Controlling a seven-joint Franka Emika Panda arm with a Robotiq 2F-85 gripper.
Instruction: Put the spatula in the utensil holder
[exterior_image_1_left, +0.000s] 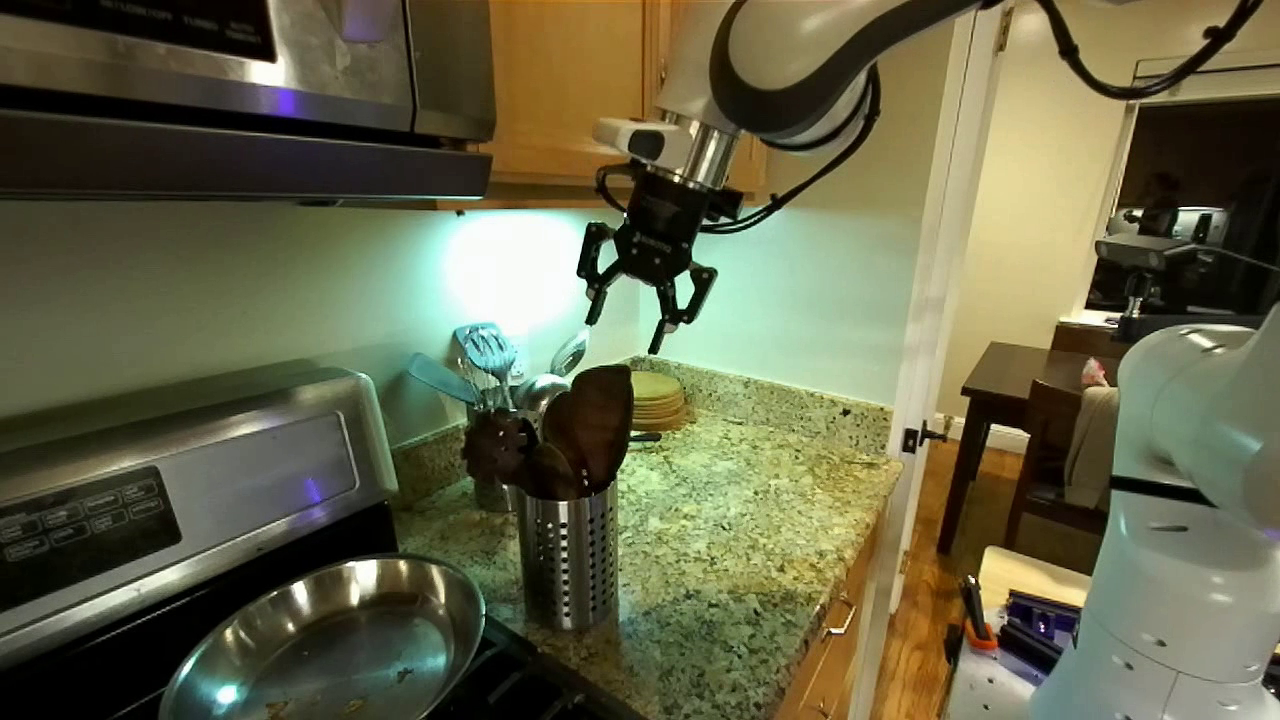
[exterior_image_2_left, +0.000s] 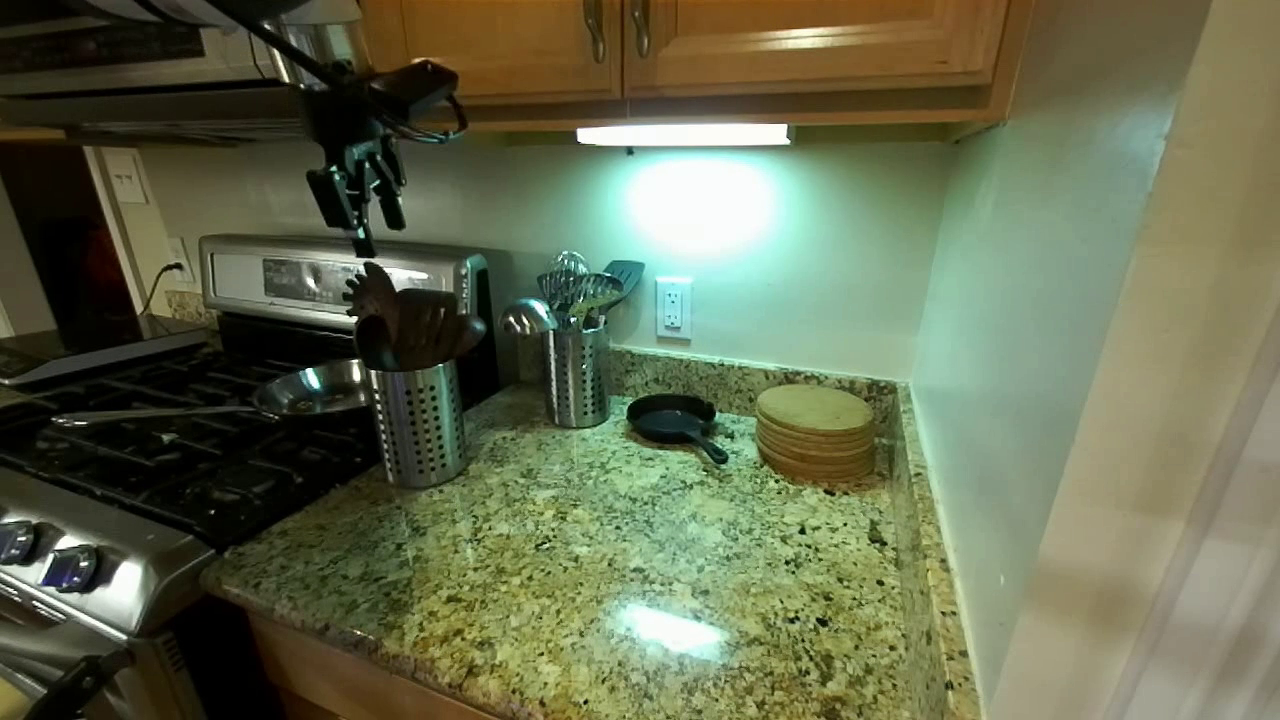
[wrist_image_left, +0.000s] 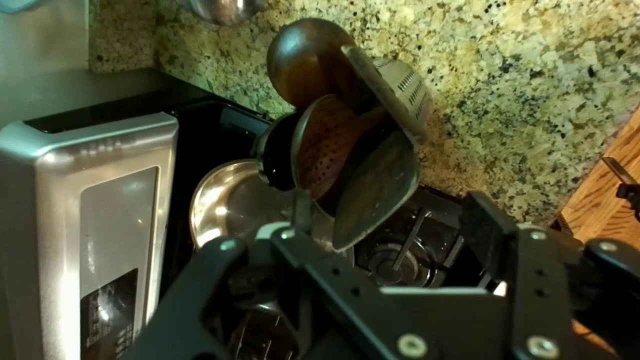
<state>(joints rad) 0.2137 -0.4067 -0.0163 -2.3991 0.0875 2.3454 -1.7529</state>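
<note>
- Spatula (exterior_image_1_left: 602, 420), head up in the utensil holder (exterior_image_1_left: 570, 560), below the fingers (exterior_image_1_left: 661, 334) of the gripper (exterior_image_1_left: 625, 331).
- Fingers spread apart, with nothing grasped.
- Silver pan (exterior_image_1_left: 435, 585) on the stove (exterior_image_1_left: 255, 465), lower than the fingers and well apart.

In an exterior view, on the microwave panel (exterior_image_1_left: 175, 24) at the left, one can read the words TURBO and AUTO and, to their left and less clearly, HI/LOW/OFF. The pale lettering (exterior_image_1_left: 655, 244) on the black gripper (exterior_image_1_left: 625, 331) and the button labels (exterior_image_1_left: 88, 520) on the stove panel (exterior_image_1_left: 150, 548) are too blurred for reading.
</note>
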